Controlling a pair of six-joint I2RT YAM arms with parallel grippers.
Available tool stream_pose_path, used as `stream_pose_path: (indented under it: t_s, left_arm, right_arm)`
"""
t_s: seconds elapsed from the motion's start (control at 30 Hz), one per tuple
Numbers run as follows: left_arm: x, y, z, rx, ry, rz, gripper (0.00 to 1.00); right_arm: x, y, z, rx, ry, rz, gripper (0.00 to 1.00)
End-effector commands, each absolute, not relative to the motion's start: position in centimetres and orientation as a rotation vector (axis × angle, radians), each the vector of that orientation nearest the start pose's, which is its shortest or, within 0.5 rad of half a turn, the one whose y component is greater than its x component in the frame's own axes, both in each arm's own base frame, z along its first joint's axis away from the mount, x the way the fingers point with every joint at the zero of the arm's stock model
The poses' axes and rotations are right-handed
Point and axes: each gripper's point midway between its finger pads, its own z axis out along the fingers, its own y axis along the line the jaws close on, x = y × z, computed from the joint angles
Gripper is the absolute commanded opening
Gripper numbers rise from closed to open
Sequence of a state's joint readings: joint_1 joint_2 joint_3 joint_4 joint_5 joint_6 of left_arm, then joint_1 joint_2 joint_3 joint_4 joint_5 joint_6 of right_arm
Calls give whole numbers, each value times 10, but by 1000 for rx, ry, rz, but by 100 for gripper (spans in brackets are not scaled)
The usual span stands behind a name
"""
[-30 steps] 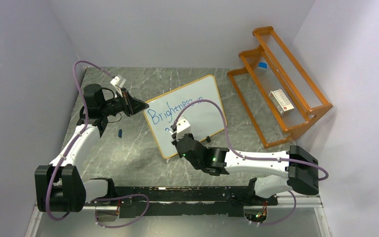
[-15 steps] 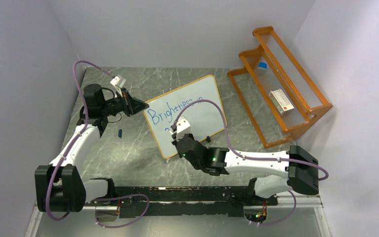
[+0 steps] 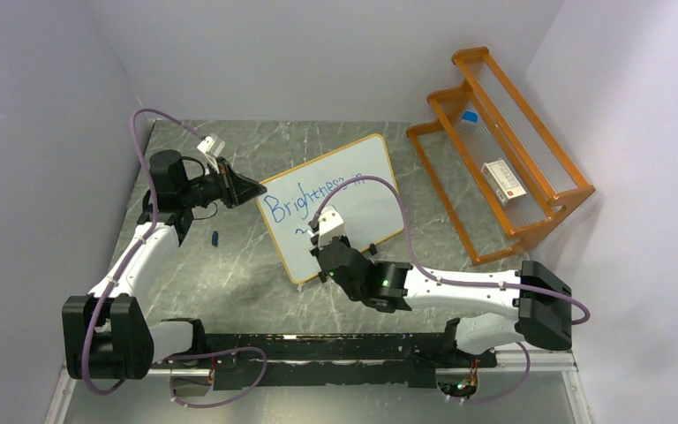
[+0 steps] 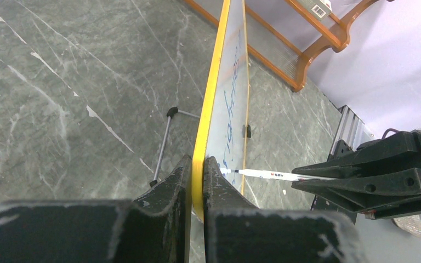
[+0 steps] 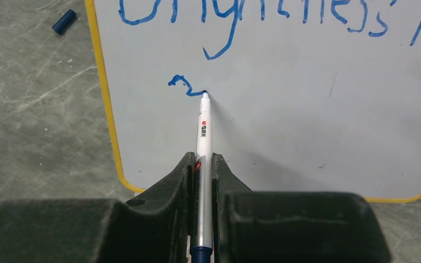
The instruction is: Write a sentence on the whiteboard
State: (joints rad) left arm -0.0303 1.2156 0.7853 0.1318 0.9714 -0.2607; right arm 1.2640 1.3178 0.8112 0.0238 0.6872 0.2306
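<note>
Whiteboard [image 3: 366, 208] stands propped up near the middle of the table [image 3: 229, 274], seen from above with its face turned toward the arms. Blue writing, the sentence [image 3: 313, 193], runs along its upper part and reads "Brightness in". Below the first letters is a short squiggle [image 5: 185, 85] in the same blue.

The left gripper [image 4: 197, 164] is clamped on the board's yellow-orange frame at the board's 9 o'clock edge, one finger on the written face and one on the back.

The right gripper [image 5: 202, 161] is closed tight around a white marker [image 5: 203, 129], which points to 12 o'clock in its wrist view. The marker's tip touches the board at the right end of the squiggle.

A small blue cap [image 3: 215, 238] lies on the table at about 8 o'clock from the board, apart from the frame. An orange rack [image 3: 503, 132] stands at 2 o'clock on the table, well apart from the board, with a small white box [image 3: 503, 181] on it.
</note>
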Motion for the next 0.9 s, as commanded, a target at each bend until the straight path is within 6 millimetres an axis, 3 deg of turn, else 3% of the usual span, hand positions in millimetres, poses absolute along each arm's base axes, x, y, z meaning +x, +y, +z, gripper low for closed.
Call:
stream_pose_path:
  t_s: [0.0, 0.57, 0.87]
  left_arm:
    - [309, -159, 180, 420, 1976, -1076, 5]
    - [310, -160, 181, 423, 1972, -1085, 5]
    - [310, -159, 181, 420, 1974, -1081, 5]
  right_arm:
    - [222, 310, 173, -546, 1846, 239, 0]
    - [229, 324, 190, -543, 1805, 279, 0]
    - [225, 319, 177, -560, 1845, 264, 0]
